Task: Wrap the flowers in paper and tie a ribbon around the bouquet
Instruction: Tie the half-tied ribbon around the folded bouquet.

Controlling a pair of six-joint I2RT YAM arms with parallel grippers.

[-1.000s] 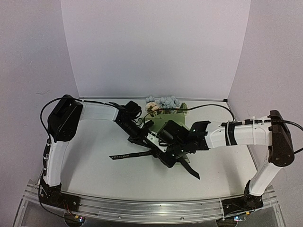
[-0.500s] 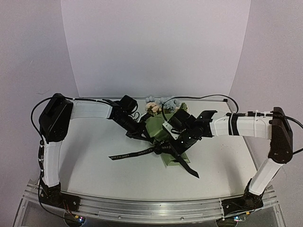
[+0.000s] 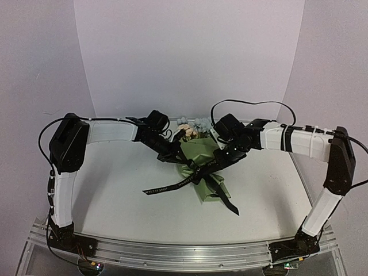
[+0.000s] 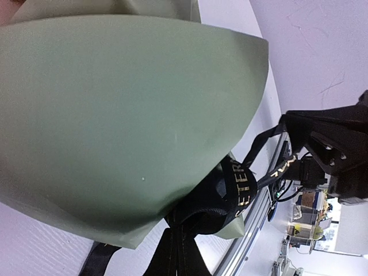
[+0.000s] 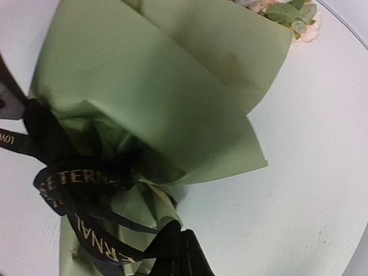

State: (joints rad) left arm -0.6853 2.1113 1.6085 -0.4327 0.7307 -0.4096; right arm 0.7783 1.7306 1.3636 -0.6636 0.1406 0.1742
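Observation:
The bouquet lies mid-table: olive-green paper (image 3: 202,150) (image 4: 115,115) (image 5: 161,86) in a cone, with the cream and pale blue flowers (image 3: 194,125) (image 5: 287,14) showing at its far end. The black lettered ribbon (image 3: 172,185) (image 4: 241,185) (image 5: 80,179) is looped and knotted round the narrow lower part. One tail trails left and the other toward the near right. My left gripper (image 3: 174,158) (image 4: 178,253) is shut on a ribbon strand at the bouquet's left. On the bouquet's right, my right gripper (image 3: 222,162) (image 5: 185,253) is shut on another strand. Both strands run taut from the knot.
White walls close the back and both sides. An aluminium rail (image 3: 172,253) runs along the near edge by the arm bases. A black cable (image 3: 247,103) arches above the right arm.
Both grippers have drawn back and apart toward the far side, pulling their strands. The ribbon loop has tightened on the paper and the left tail has slid to the right.

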